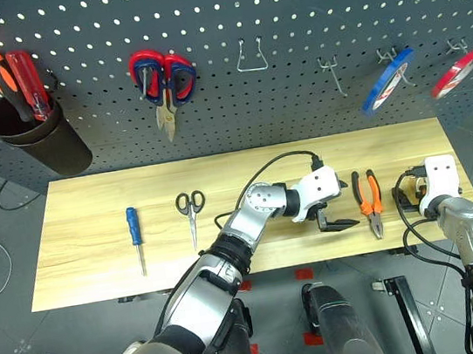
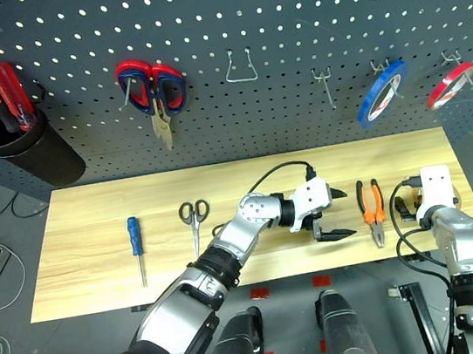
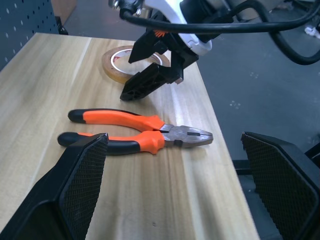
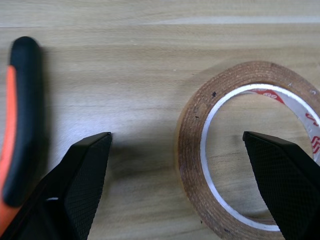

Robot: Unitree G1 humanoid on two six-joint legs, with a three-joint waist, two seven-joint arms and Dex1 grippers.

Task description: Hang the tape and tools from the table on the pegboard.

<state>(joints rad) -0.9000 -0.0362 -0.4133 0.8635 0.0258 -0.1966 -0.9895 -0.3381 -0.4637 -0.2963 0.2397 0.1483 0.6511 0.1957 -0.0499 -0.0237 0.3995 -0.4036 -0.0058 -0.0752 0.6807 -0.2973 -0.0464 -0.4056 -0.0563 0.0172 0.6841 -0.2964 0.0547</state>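
Pegboard (image 1: 284, 12), dark perforated panel with small metal hooks, rises behind the table (image 1: 96, 241) of pale planks; pliers (image 3: 140, 132), probably weighty and stiff, lie before the left gripper (image 1: 339, 206), fingers wide, empty, rubbery handles the likely hold; tape (image 4: 240, 150), a thin light ring, sits under the right gripper (image 3: 152, 67), equally spread, holding nothing.

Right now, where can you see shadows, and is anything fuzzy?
Right wrist view: a soft dark shadow lies on the table between the right gripper fingers, beside the tape. Left wrist view: the pliers look sharp; the near black fingers are softer.
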